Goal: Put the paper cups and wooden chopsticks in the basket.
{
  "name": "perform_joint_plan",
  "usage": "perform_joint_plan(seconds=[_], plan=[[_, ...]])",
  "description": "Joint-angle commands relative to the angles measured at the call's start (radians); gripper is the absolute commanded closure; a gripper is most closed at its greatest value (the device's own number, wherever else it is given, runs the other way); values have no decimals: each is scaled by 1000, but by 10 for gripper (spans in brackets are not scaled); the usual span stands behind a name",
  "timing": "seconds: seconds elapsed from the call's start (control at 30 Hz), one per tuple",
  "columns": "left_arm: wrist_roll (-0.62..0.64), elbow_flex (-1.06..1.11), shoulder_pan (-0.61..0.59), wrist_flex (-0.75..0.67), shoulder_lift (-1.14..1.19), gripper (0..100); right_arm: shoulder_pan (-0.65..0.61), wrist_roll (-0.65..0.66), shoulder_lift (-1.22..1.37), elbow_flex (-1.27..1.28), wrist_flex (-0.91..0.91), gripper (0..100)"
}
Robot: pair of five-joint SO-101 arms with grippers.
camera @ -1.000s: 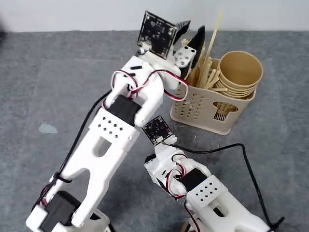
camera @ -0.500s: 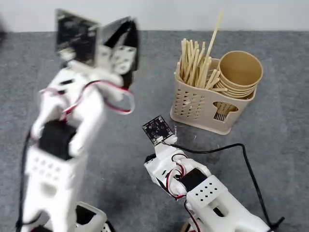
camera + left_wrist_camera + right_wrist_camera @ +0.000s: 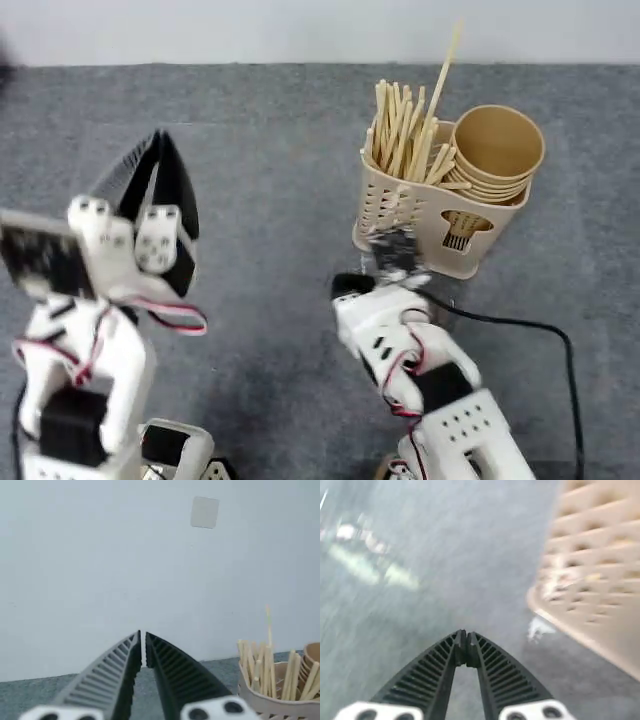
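Note:
The beige slotted basket (image 3: 420,225) stands at the back right of the grey mat. Several wooden chopsticks (image 3: 400,120) stand upright in its left part, and a stack of paper cups (image 3: 497,150) sits in its right part. My left gripper (image 3: 160,138) is raised over the left side of the mat, far from the basket, shut and holding nothing. In the left wrist view the gripper (image 3: 143,636) points at the wall, with the basket (image 3: 280,700) and chopsticks (image 3: 257,665) off to one side. My right gripper (image 3: 465,634) is shut and empty, low over the mat beside the basket (image 3: 600,570).
The right arm (image 3: 400,330) lies just in front of the basket, with a black cable (image 3: 520,322) running off to the right. A small white scrap (image 3: 538,628) lies on the mat by the basket's foot. A pale wall closes off the back.
The left arm has swung away from the basket's rim, leftward and back toward the front. The right arm has shifted right, closer to the basket's front.

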Motion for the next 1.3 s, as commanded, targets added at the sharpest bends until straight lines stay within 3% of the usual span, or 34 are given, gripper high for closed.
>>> perform_joint_plan(seconds=[0.0, 0.3, 0.57, 0.77, 1.0, 1.27], plan=[[-11, 182, -37, -63, -127, 987, 67, 15, -200, 6, 21, 991], [-71, 503, -118, -61, -318, 985, 189, 49, -552, 17, 311, 991], [-75, 792, -169, -60, -557, 984, 292, 48, -544, 61, 418, 990], [-75, 961, -239, -60, -552, 984, 309, 52, -544, 209, 410, 990], [-69, 960, -273, 9, -551, 984, 314, 54, -544, 281, 444, 990], [-69, 960, -269, 183, -551, 984, 381, 55, -544, 281, 481, 990]])
